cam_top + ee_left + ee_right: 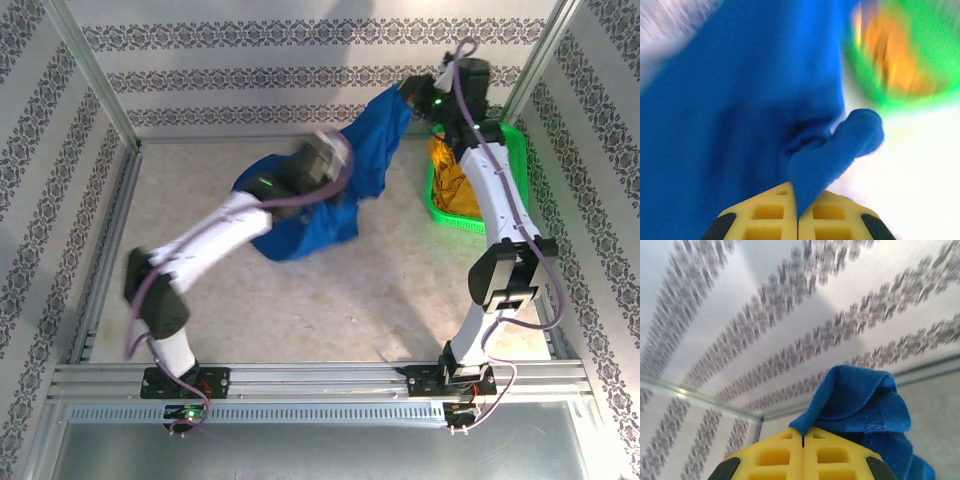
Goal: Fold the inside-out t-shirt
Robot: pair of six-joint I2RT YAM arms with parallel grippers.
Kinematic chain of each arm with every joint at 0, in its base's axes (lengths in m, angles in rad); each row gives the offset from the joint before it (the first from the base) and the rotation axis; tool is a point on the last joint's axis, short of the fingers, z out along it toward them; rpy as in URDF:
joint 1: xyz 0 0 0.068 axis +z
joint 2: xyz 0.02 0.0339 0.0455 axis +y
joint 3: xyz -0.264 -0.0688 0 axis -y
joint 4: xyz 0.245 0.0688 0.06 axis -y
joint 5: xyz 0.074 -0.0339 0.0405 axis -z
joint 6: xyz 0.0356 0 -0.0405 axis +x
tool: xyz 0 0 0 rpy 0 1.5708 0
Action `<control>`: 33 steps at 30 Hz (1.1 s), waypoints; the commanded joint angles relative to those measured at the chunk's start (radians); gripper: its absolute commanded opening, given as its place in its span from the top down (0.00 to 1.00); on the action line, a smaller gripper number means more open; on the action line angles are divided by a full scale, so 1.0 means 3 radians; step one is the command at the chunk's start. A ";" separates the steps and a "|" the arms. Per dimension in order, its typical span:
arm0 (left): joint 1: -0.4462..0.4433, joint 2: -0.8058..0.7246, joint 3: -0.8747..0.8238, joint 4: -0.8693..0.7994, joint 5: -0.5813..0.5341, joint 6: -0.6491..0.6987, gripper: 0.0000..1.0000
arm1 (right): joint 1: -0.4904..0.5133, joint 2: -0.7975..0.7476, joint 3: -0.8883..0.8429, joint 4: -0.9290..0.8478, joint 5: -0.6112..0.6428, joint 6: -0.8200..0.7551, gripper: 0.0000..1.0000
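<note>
Shows royal blue, plain where visible, across the t-shirt (372,155); mustard yellow on the garment (450,178) lying in the bright green basket (433,200). Gives pale beige with fine speckling to the table (350,300), white with bands of grey ornamental print to the walls (300,75). Puts yellow with black side pads on left gripper (796,195) and right gripper (803,436), white shells with black joints on left arm (215,235) and right arm (495,190)

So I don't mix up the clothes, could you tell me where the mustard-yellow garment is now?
In the top view, the mustard-yellow garment lies in the green basket at the far right, under the right arm, just right of the blue t-shirt.
</note>
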 commanded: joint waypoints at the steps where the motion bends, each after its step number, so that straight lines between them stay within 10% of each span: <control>1: 0.0534 -0.0524 0.0553 0.0255 0.0274 -0.0360 1.00 | -0.0147 -0.0381 0.0308 0.0276 -0.0211 0.0314 1.00; 18: 0.0933 -0.0863 0.1322 0.0518 0.0334 -0.0670 1.00 | -0.0242 -0.1795 0.0330 0.0533 0.0347 0.0281 1.00; 33: 0.1841 0.0133 0.1443 0.0299 0.0648 -0.1319 1.00 | -0.0170 -0.0827 -0.0180 0.0676 -0.0095 0.0651 1.00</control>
